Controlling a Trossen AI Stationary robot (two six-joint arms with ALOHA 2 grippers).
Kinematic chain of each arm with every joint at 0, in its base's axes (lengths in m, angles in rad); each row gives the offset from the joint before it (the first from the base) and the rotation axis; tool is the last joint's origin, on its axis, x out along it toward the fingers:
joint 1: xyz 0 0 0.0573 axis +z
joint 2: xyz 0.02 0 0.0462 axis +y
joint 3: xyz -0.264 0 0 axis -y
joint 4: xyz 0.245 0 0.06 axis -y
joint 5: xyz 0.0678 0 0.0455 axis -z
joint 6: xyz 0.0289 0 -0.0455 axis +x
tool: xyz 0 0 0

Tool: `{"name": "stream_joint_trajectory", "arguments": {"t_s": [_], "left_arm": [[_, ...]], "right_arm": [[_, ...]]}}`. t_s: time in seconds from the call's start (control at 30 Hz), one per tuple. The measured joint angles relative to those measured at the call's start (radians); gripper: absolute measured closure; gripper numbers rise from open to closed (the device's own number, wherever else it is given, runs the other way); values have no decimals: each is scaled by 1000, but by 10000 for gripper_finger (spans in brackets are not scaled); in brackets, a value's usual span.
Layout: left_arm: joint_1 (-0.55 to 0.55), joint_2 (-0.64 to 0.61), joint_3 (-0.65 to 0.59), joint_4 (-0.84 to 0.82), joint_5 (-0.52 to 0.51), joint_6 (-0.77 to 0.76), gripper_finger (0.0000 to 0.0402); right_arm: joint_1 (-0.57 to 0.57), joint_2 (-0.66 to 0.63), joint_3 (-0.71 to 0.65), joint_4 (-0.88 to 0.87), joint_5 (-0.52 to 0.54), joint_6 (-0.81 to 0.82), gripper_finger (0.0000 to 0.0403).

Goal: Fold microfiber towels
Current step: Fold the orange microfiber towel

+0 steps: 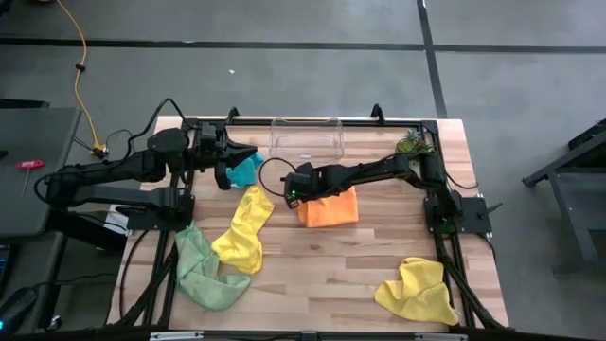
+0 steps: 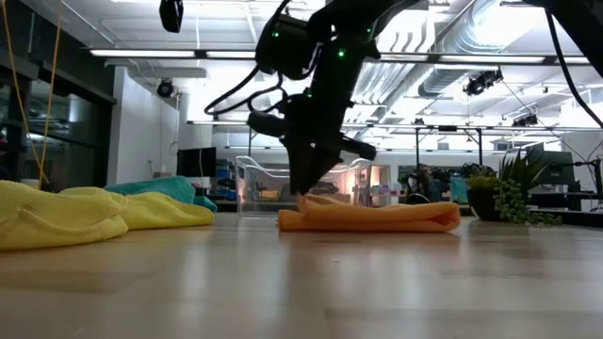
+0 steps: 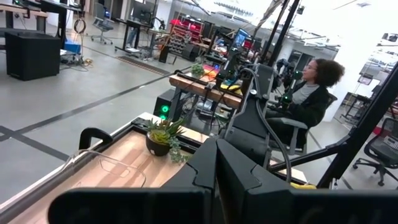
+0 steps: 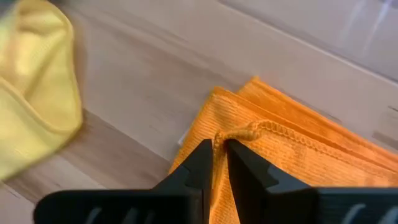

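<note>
With R gripper (image 4: 219, 163) pinched on hem of orange towel (image 1: 331, 207), lift w/o slipping, fold in 1 even pass; L gripper (image 1: 225, 157) shut, idle.

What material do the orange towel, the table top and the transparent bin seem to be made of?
Orange towel: soft ribbed cloth, likely microfiber, matte; its hem is stitched. Table top: light wood with a smooth finish; plank seams and grain show. Bin: probably clear hard plastic, glossy; the table shows through its walls.
</note>
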Motion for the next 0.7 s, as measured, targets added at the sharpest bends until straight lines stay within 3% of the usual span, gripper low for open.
{"name": "stream_joint_trajectory", "arguments": {"t_s": [0.17,0.7], "left_arm": [[0,0,0,0,0,-20,401],[0,0,0,0,0,-42,401]], "right_arm": [[-18,0,0,82,-10,0,398],[-44,-1,0,194,-43,34,402]]}}
